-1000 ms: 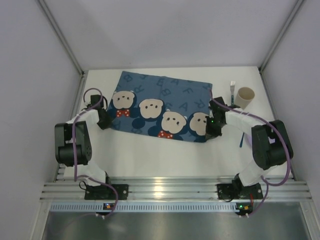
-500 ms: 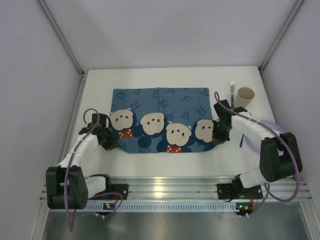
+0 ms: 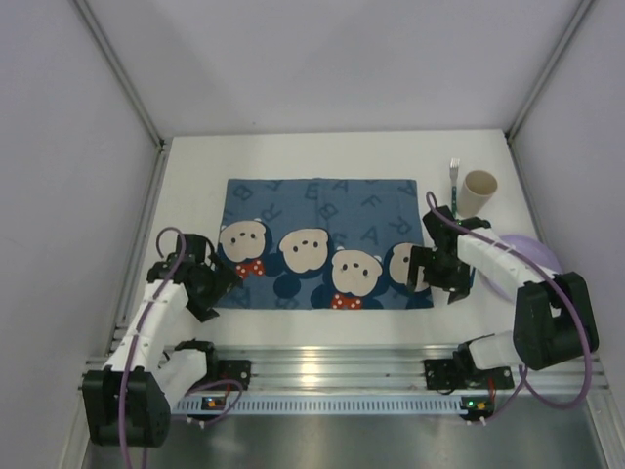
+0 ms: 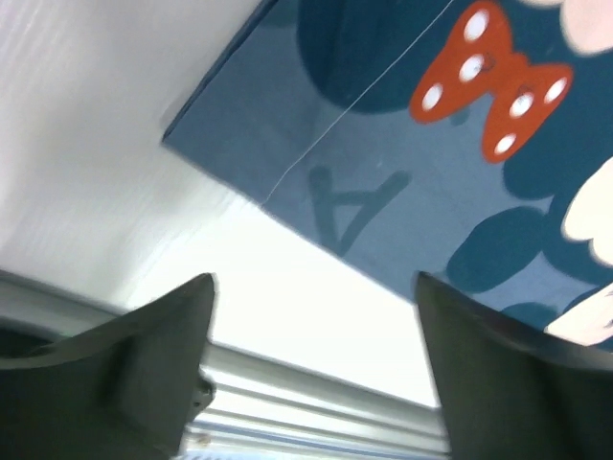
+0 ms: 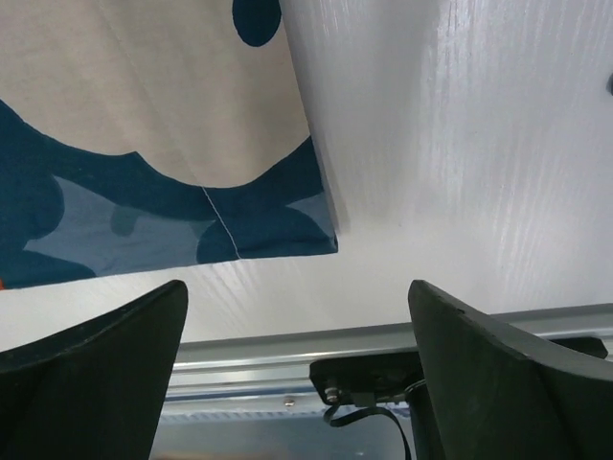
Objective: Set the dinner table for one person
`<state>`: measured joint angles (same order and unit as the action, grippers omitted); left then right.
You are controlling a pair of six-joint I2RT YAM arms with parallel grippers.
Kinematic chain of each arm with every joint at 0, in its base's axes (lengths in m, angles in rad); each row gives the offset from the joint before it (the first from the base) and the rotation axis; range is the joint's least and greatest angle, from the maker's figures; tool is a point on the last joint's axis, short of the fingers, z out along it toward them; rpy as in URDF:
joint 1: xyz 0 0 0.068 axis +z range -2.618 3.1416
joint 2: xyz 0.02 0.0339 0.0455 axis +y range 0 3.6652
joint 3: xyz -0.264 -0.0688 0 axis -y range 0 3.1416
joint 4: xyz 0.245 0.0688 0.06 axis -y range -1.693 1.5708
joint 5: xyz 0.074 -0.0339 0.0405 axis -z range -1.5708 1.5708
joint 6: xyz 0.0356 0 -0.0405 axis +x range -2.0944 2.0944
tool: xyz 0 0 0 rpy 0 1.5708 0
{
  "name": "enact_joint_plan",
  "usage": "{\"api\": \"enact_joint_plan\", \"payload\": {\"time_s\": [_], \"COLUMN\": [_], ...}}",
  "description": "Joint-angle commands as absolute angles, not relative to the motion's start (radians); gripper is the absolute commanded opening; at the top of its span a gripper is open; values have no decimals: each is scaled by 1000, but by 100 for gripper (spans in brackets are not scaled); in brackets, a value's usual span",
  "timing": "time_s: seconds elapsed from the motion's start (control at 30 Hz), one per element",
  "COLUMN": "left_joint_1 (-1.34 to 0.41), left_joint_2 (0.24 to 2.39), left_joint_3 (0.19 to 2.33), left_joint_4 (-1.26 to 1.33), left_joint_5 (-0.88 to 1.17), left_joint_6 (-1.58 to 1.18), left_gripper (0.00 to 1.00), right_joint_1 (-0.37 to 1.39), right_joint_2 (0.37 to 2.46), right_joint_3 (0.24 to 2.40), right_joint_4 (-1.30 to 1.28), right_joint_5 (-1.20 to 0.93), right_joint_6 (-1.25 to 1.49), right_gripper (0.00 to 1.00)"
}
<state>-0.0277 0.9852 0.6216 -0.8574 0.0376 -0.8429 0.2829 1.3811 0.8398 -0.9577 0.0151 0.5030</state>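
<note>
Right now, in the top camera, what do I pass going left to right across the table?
The left gripper, open → blue mat → right gripper, open → fork → cup → purple plate.

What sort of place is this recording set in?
Probably a lab robot cell, not a home: plain white panel walls enclose a white tabletop, and the left arm and right arm are bolted to an aluminium rail at its near edge.
</note>
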Motion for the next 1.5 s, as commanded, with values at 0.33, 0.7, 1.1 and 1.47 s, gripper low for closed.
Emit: {"api": "enact_joint_plan", "payload": {"time_s": [0.33, 0.7, 1.1, 1.47], "left_joint_1": [-31, -31, -31, -31], "left_joint_2": [1060, 1271, 1433, 1488], "left_joint_3": [903, 1011, 1054, 1071], "left_joint_4": [-948, -787, -726, -712], "left_joint_5": [63, 167, 222, 196], "left_joint_6": [-795, -669, -589, -640], "left_gripper": [98, 98, 97, 96], "right_joint_1": [261, 118, 9, -43], "right_joint_2": [1425, 1807, 2126, 2240], "right_joint_3": [1350, 1928, 2155, 2249], "right_joint_4": [-1054, -1136, -1147, -1140], "right_joint_5": [175, 323, 364, 317], "right_joint_6": [393, 327, 310, 296], "right_gripper": [100, 100, 99, 0]}}
